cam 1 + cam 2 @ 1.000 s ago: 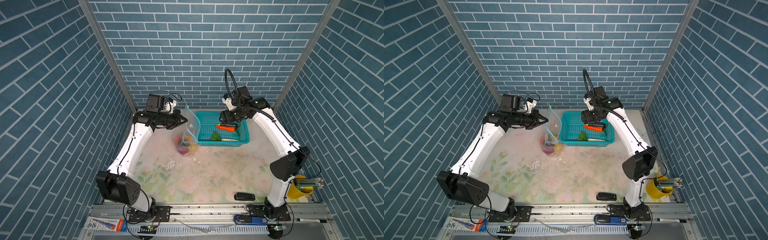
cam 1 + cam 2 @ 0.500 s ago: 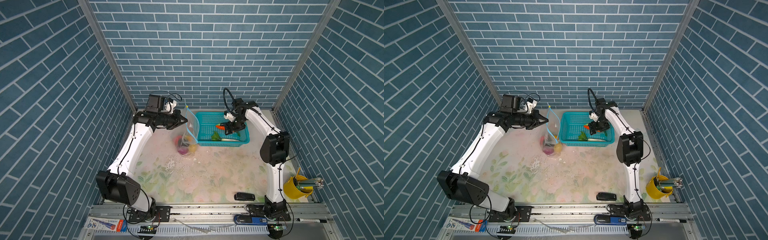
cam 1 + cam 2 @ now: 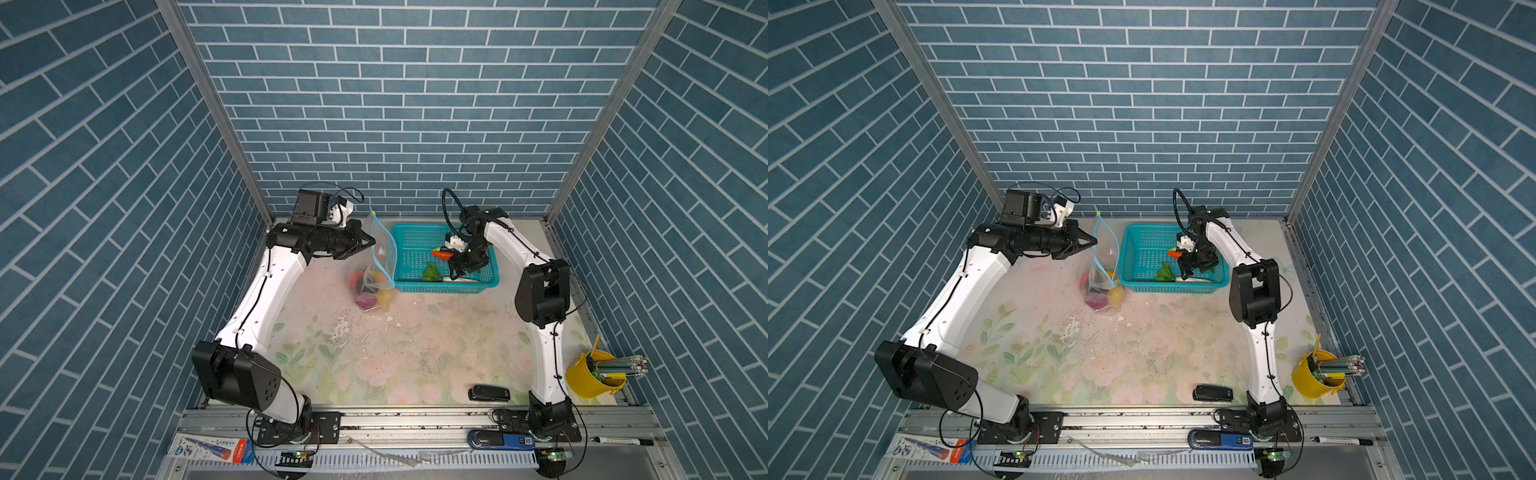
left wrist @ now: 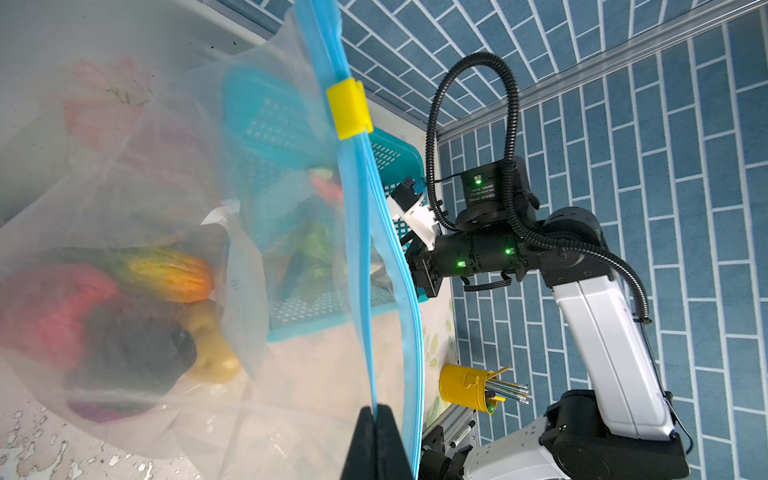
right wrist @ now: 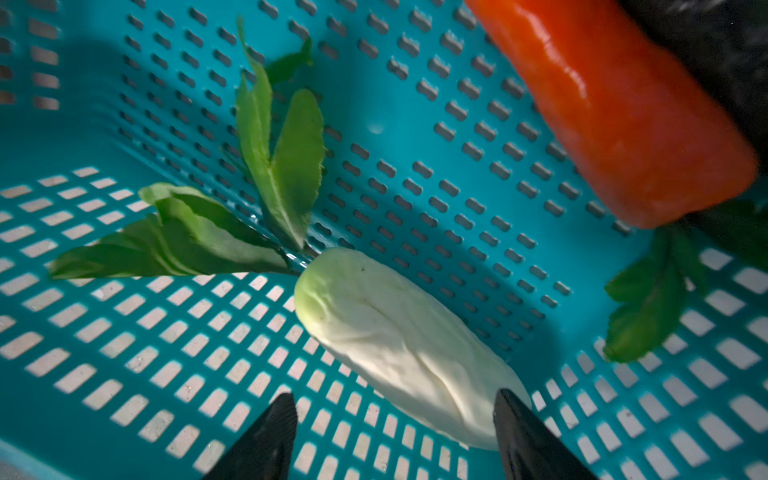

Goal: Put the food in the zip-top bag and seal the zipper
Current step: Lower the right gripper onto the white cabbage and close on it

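Mid-loading: our left gripper (image 4: pixel 376 411) pinches the bag (image 4: pixel 145 187) by its zipper (image 4: pixel 358 249), held up beside the basket (image 3: pixel 446 286). The right gripper (image 5: pixel 395 397) hangs open over the white radish (image 5: pixel 395 332) there. Next we lower and clamp it.

Left gripper (image 3: pixel 371 241) held slanting down, jaws clamped on bag (image 3: pixel 384 254). Right gripper (image 3: pixel 455 272) pointed down from bent arm, jaws apart.
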